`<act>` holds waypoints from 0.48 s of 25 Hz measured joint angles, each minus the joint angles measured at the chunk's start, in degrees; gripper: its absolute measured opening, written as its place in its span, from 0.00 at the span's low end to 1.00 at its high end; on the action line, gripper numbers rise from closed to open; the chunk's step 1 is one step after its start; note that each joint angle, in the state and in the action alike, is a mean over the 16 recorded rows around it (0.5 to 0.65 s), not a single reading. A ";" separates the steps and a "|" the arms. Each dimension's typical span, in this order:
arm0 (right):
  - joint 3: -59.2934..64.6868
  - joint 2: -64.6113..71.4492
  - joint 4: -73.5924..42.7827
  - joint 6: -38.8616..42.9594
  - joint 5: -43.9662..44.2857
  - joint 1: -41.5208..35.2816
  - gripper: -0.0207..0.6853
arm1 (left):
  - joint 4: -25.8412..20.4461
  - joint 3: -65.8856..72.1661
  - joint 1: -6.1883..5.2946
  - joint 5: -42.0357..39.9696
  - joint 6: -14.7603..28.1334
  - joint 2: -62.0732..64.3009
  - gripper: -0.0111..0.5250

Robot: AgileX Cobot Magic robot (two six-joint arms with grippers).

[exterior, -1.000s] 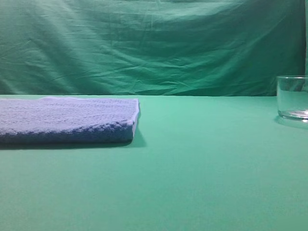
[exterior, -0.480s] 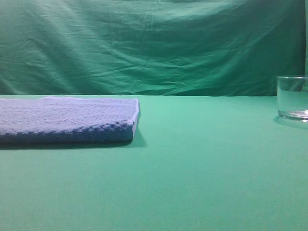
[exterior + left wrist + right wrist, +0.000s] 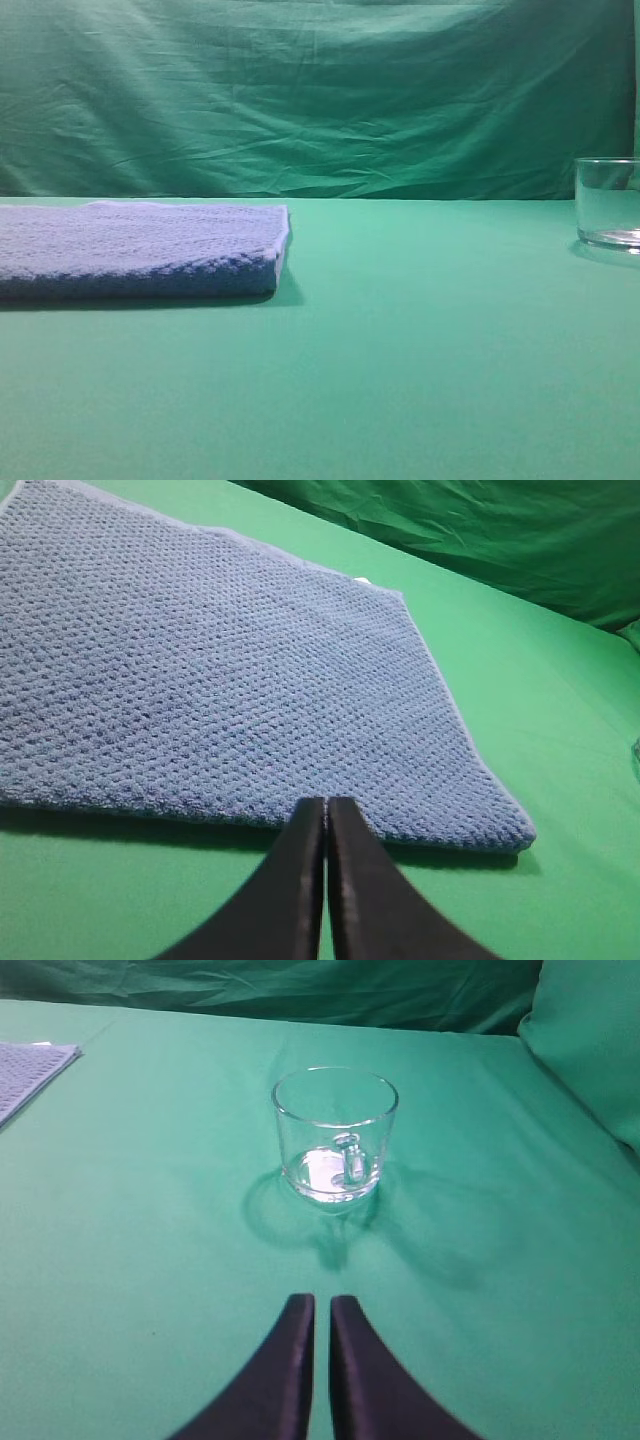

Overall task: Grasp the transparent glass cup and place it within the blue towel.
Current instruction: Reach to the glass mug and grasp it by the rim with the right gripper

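Note:
The transparent glass cup [image 3: 608,203] stands upright on the green table at the far right of the exterior view, cut by the frame edge. In the right wrist view the cup [image 3: 335,1135] stands ahead of my right gripper [image 3: 321,1301], handle facing the camera. That gripper is shut and empty, well short of the cup. The blue towel [image 3: 140,248] lies flat at the left. In the left wrist view the towel [image 3: 220,670] fills the upper left, and my left gripper [image 3: 326,802] is shut and empty just before its near edge. Neither gripper shows in the exterior view.
A wrinkled green cloth backdrop [image 3: 320,100] hangs behind the green table [image 3: 400,350]. A corner of the towel [image 3: 30,1070] shows at the left edge of the right wrist view. A green cloth fold [image 3: 590,1050] rises at that view's right.

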 joint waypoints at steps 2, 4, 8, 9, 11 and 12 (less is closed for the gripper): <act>-0.06 0.00 1.35 0.00 -1.93 0.00 0.10 | 0.00 0.00 0.00 0.00 0.00 0.00 0.02; -0.30 0.06 3.11 0.00 -3.75 0.00 0.10 | 0.00 0.00 0.00 0.00 0.00 0.00 0.02; -1.74 1.34 7.42 -0.09 -6.41 0.00 0.10 | 0.00 0.00 0.00 0.00 0.00 0.00 0.02; -2.39 2.02 8.48 -0.28 -6.59 0.00 0.10 | 0.00 0.00 0.00 0.00 0.00 0.00 0.02; -3.99 3.88 10.34 -1.10 -6.15 0.00 0.10 | 0.00 0.00 0.00 0.00 0.00 0.00 0.02; -4.97 5.07 11.11 -1.72 -5.49 0.00 0.10 | 0.00 0.00 0.00 0.00 0.00 0.00 0.02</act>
